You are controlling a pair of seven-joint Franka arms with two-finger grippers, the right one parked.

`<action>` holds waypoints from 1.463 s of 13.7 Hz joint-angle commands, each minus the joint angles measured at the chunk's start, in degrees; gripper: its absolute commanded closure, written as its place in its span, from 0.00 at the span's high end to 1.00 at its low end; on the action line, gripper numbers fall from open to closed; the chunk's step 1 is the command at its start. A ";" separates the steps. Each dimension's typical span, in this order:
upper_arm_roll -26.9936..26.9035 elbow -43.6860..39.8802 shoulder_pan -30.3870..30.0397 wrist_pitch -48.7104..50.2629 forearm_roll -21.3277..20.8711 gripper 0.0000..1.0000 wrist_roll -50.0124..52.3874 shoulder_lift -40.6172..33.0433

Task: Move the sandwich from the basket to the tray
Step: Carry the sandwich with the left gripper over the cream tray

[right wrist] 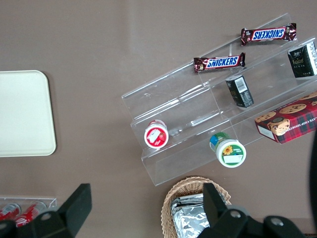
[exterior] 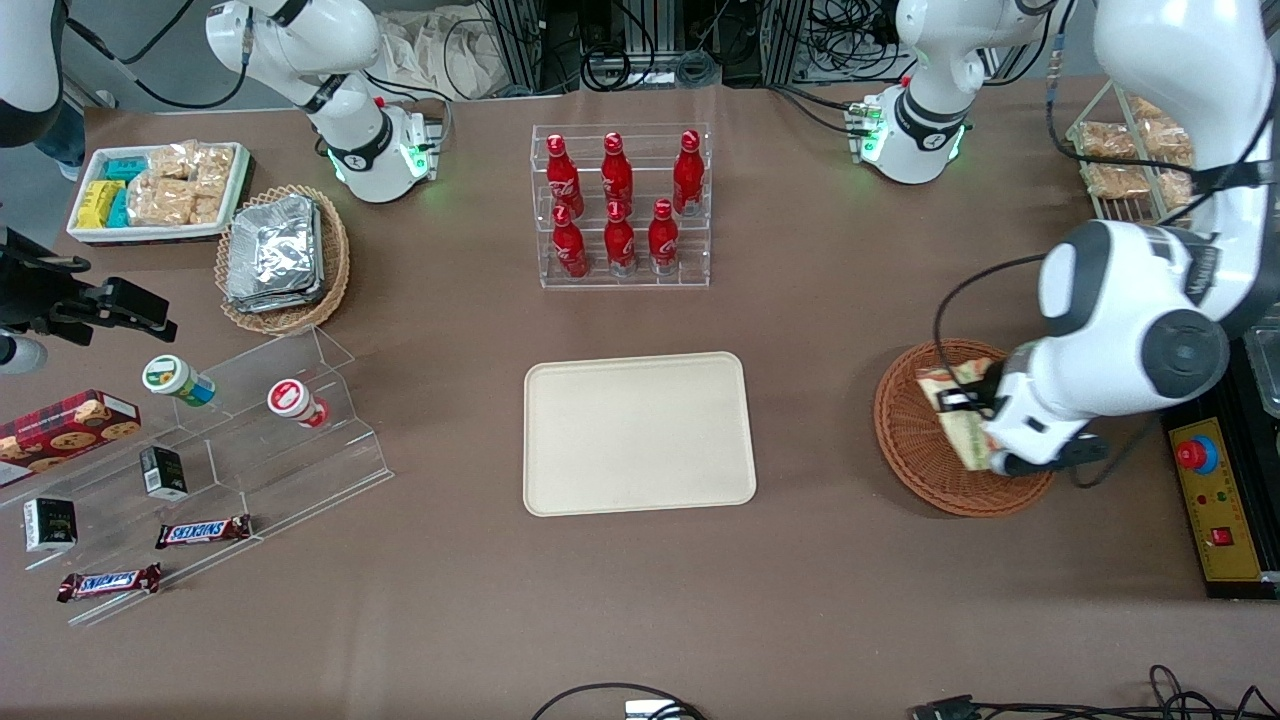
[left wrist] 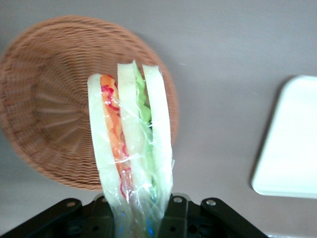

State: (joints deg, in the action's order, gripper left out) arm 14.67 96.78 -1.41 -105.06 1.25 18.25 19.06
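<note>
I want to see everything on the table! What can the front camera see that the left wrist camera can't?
Only the front view shows the red bottles in their clear rack, the foil packs, the Snickers bars on the clear steps, the cookie box and the arms.

Only the left wrist view shows the sandwich up close: pale bread with orange, red and green filling, its wrapped end pinched in the gripper, raised over the table.

Both show the sandwich, the basket and the tray.

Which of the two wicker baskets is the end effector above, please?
The reddish-brown basket; the end effector holds the sandwich over it. The tan basket holds foil packs.
</note>
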 commanded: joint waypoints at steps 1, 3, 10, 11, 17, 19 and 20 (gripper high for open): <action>0.62 -6.23 5.61 0.47 0.16 0.26 2.56 4.30; 0.71 -9.67 9.47 0.56 0.25 0.26 7.66 7.73; 0.80 -15.48 18.89 -4.60 5.25 0.26 14.10 18.37; 0.80 -15.40 19.68 -6.54 5.26 0.26 14.01 19.60; 0.71 -15.22 22.32 -11.92 4.82 0.30 13.48 26.28; 0.71 -15.13 22.41 -12.01 4.64 0.33 13.05 27.08; 0.71 -15.13 22.41 -12.01 4.47 0.35 12.96 27.17</action>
State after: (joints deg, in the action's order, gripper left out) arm 15.93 83.62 20.16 -117.41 5.60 31.43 45.44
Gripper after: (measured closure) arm 0.678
